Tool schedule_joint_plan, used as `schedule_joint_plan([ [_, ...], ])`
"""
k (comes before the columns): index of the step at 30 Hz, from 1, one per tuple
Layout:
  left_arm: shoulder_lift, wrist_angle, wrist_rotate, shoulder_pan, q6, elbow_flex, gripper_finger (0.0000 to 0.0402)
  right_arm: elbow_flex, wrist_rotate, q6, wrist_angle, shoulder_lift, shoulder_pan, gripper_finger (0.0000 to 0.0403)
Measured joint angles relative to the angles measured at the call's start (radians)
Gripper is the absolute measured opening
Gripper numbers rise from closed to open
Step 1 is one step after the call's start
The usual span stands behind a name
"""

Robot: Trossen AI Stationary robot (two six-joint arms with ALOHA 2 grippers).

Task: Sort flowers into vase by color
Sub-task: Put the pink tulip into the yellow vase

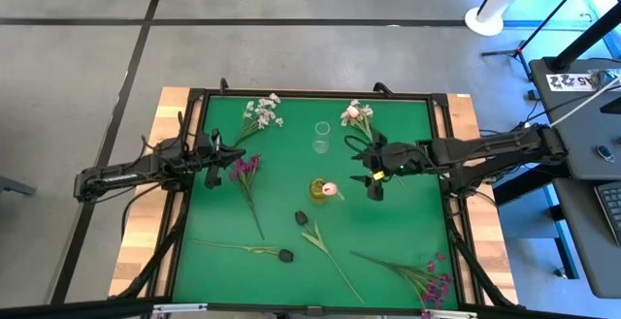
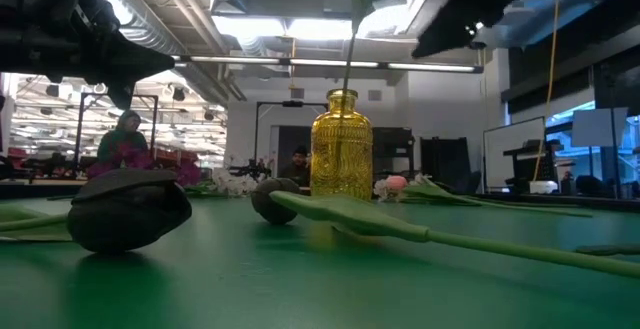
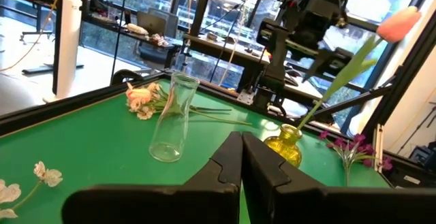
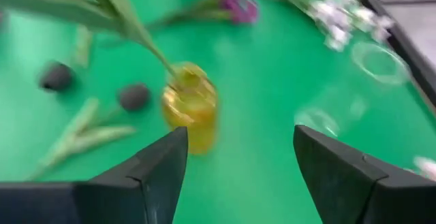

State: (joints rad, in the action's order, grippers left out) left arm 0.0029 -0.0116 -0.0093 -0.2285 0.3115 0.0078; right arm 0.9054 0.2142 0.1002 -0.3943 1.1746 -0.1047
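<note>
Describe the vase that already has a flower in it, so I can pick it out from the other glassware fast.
Find the green mat and go to its middle, just left of the right claw. The yellow vase stands there, upright, with a pink tulip in its neck. The one glass vase farther back is clear and empty; this one is amber-yellow and patterned.

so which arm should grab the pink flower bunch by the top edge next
Right. The open right gripper sits just below the pale pink flower bunch, having left a pink bud in the yellow glass vase. The shut left gripper is across the mat.
</note>
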Motion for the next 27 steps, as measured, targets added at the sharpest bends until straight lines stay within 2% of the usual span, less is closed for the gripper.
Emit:
schedule_joint_plan([
  [4,0.000,-0.001,0.000,0.000,0.001,0.000,0.0000,0.000,0.134,0.046,-0.130,-0.009,0.000,0.0266],
  [7,0.000,-0.002,0.000,0.000,-0.004,0.000,0.0000,0.000,0.238,0.139,-0.242,-0.008,0.002,0.0266],
  [10,0.000,-0.002,0.000,0.000,-0.004,0.000,0.0000,-0.003,0.264,0.257,-0.327,0.003,0.037,0.0266],
  [14,0.000,-0.005,0.000,0.000,-0.007,0.000,0.0000,-0.046,0.215,0.296,-0.327,0.007,0.133,0.0266],
  [18,0.000,-0.006,0.000,0.000,-0.007,0.000,0.0000,-0.118,0.159,0.290,-0.252,0.023,0.295,0.0266],
  [23,0.000,-0.008,0.000,0.000,0.001,0.000,0.0000,-0.211,-0.004,0.232,-0.107,0.063,0.499,0.0266],
  [27,0.000,-0.008,0.000,0.000,0.023,0.000,0.0000,-0.258,-0.113,0.196,-0.005,0.107,0.585,0.0266],
])
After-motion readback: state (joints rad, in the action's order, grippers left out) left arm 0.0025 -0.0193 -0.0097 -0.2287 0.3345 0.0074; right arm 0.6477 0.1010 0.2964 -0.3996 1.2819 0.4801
